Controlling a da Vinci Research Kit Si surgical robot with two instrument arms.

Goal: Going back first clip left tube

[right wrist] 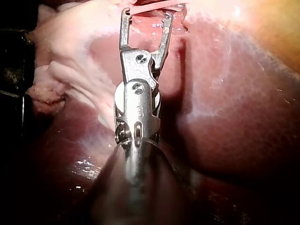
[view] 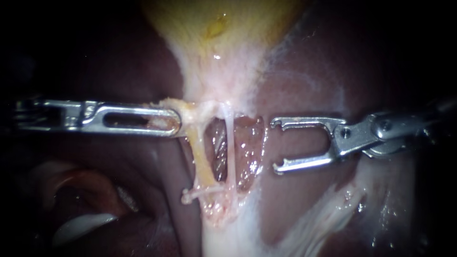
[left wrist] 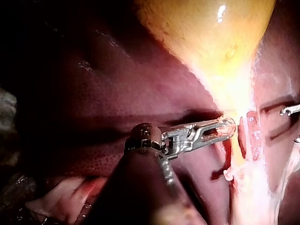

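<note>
The hand of my left instrument point(view: 177, 124) point(left wrist: 229, 127), a pair of long slotted steel jaws, is clamped on a pale yellow flap of tissue point(view: 183, 107) at the narrow end of the yellow-green gallbladder point(view: 214, 28) point(left wrist: 211, 37). A little of the flap shows through the slot. Just past this hand's tip, joined to the held flap, the thick yellowish left tube point(view: 203, 162) runs away from the gallbladder. Just beyond it, across a dark window, lies the thin whitish right tube point(view: 230, 147). A short white clip point(view: 197, 192) crosses the left tube at its far end.

The hand of my right instrument point(view: 277, 145) point(right wrist: 145, 16) stands wide and holds nothing. It has two thin steel jaws with small hooked tips, and they point toward the tubes from the side opposite my left hand. The tips are near the right tube but apart from it, and a patch of raw red tissue point(view: 250, 152) lies between them. In my right wrist view a pink strand point(right wrist: 154, 7) stretches across just ahead of the tips. I cannot tell whether they touch it.

Around and beneath both hands lies the dark red-brown liver point(view: 309, 200) point(left wrist: 117, 93) point(right wrist: 234, 117).
</note>
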